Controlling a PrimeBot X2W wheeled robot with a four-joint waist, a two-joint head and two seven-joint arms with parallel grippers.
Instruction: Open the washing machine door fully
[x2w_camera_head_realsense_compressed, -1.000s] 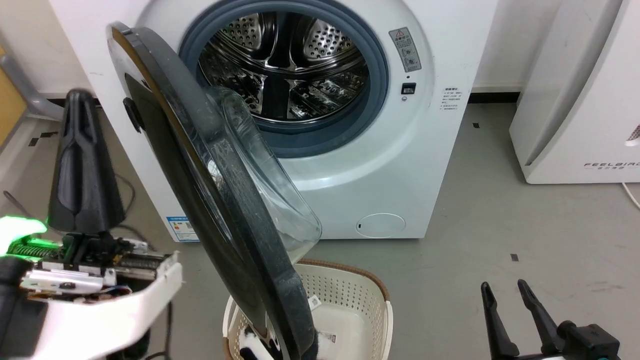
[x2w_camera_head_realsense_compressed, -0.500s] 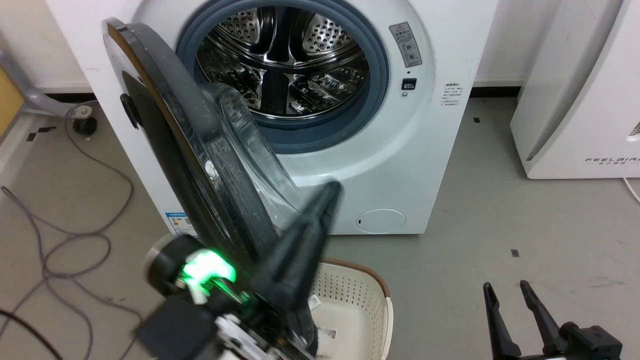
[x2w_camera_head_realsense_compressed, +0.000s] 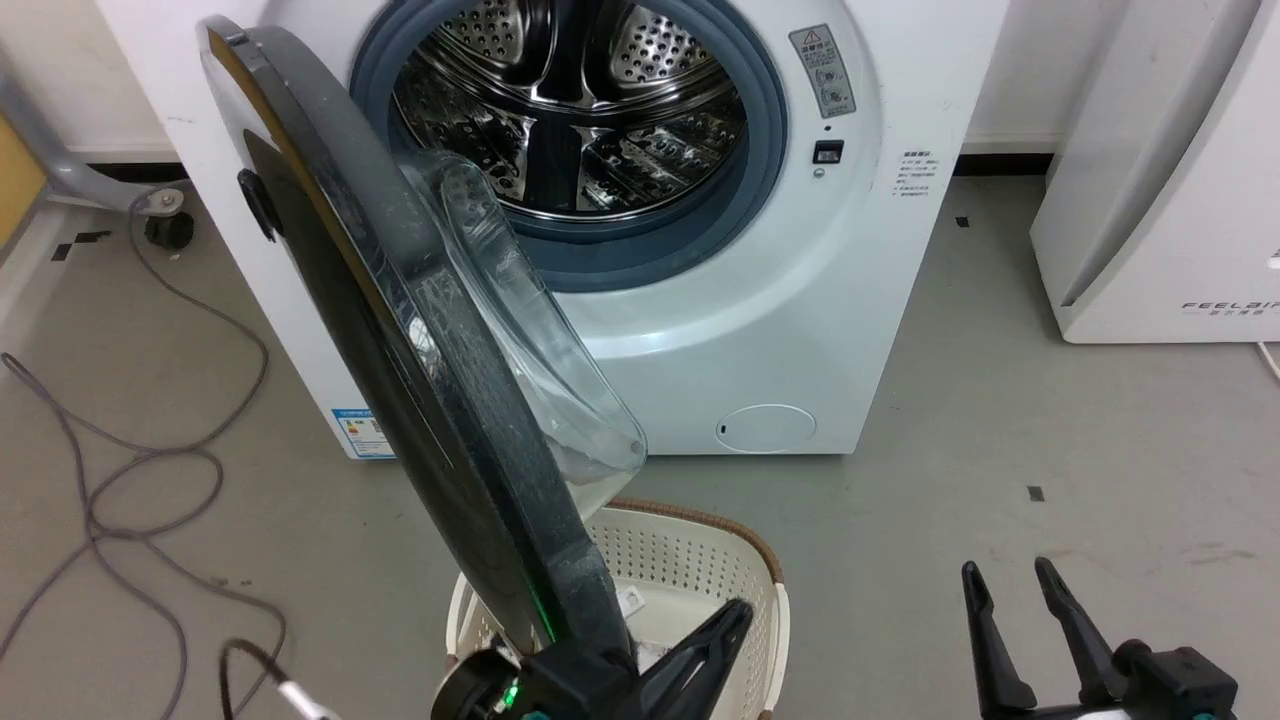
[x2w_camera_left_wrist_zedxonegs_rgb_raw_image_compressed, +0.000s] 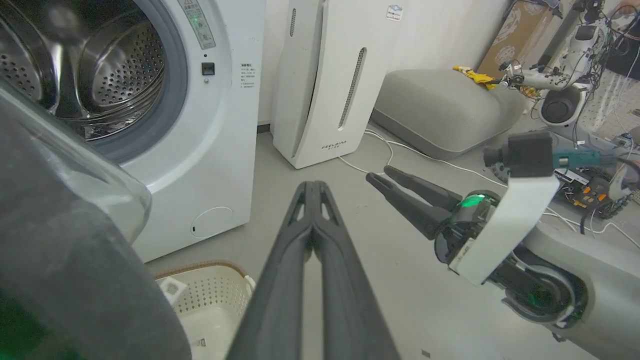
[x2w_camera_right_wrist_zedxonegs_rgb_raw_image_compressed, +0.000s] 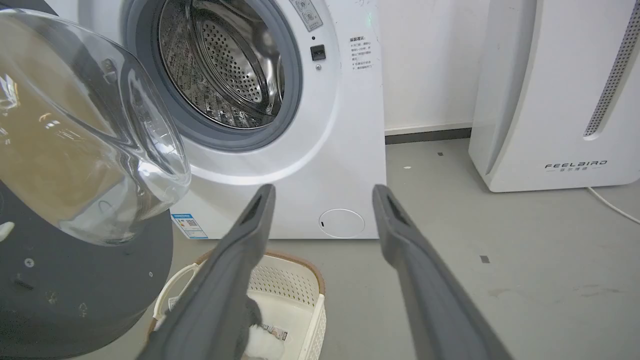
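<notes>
My left gripper (x2w_camera_left_wrist_zedxonegs_rgb_raw_image_compressed: 312, 185) has its 2 fingers pressed together, with nothing between them. My right gripper (x2w_camera_right_wrist_zedxonegs_rgb_raw_image_compressed: 322, 192) stands open and empty. Below my left fingers is a white basket (x2w_camera_head_realsense_compressed: 680, 565). Close on their left, the washing machine door (x2w_camera_head_realsense_compressed: 430, 400) stands swung out from the washer (x2w_camera_head_realsense_compressed: 800, 320). Beyond it the drum (x2w_camera_head_realsense_compressed: 570, 110) is uncovered.

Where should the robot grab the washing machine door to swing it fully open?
Take the washing machine door by its thick black rim at the free edge above the basket, coming from the drum side. That edge lies farthest from the hinge, and the rim is a flat band, while the glass bowl is rounded and likely slick.
</notes>
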